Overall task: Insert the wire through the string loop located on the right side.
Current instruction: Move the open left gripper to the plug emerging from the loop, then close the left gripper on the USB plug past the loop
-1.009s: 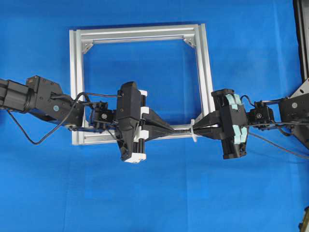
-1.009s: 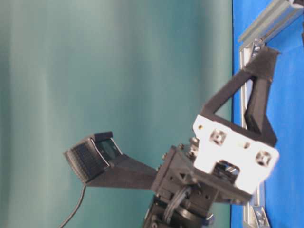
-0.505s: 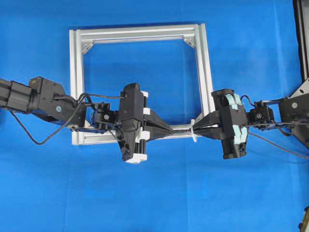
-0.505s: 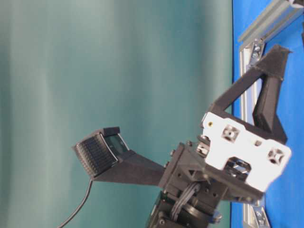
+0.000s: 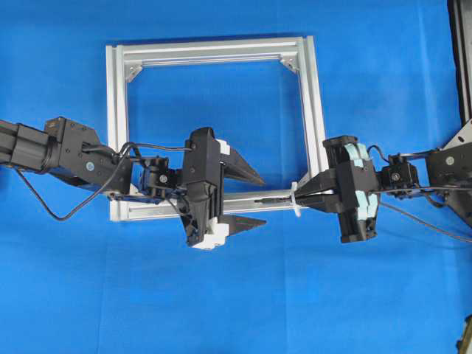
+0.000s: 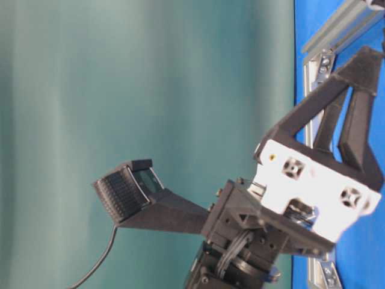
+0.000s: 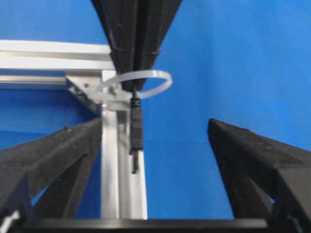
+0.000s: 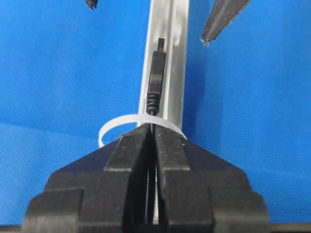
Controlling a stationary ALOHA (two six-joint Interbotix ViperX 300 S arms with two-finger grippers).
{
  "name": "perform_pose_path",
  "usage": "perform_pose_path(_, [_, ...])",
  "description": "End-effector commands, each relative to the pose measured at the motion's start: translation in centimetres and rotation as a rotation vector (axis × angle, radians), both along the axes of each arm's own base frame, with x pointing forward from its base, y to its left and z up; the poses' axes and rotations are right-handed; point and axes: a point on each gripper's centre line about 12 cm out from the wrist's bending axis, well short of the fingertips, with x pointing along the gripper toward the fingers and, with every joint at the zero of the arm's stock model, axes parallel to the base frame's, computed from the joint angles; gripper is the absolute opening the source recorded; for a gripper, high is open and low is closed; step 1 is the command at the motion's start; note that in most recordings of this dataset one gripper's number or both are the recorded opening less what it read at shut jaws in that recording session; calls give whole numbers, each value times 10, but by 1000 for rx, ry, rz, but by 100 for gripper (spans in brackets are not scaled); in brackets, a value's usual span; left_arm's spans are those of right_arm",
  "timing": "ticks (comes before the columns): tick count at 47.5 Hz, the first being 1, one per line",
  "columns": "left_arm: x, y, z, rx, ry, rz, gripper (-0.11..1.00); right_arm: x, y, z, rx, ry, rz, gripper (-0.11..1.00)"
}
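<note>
Your left gripper (image 5: 254,199) reaches level from centre left, jaws spread wide, released. One wire (image 5: 271,199) pokes through one string loop (image 5: 295,199) at centre right; your right gripper (image 5: 304,199) clenches the wire there

Bright, even light, faint shadows on blue cloth (image 5: 369,295); wrist views soft and blurred up close.

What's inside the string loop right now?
The wire passes through the string loop, plug tip out front. Behind it, the shut right end effector covers the rest.
</note>
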Motion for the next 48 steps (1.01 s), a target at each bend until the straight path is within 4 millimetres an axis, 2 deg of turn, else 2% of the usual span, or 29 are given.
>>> perform_pose_path(1, [6,-1,14,-4,-41,-1,91,6,1,8,2,-34,3,-3])
perform_pose_path(11, [10,-1,10,-4,-37,0,91,5,1,8,2,-31,3,-3])
perform_pose_path(31, [19,-1,-16,2,3,2,91,5,1,8,2,-31,3,-3])
perform_pose_path(48, [22,-1,-17,2,1,2,90,5,1,8,2,-31,3,-3])
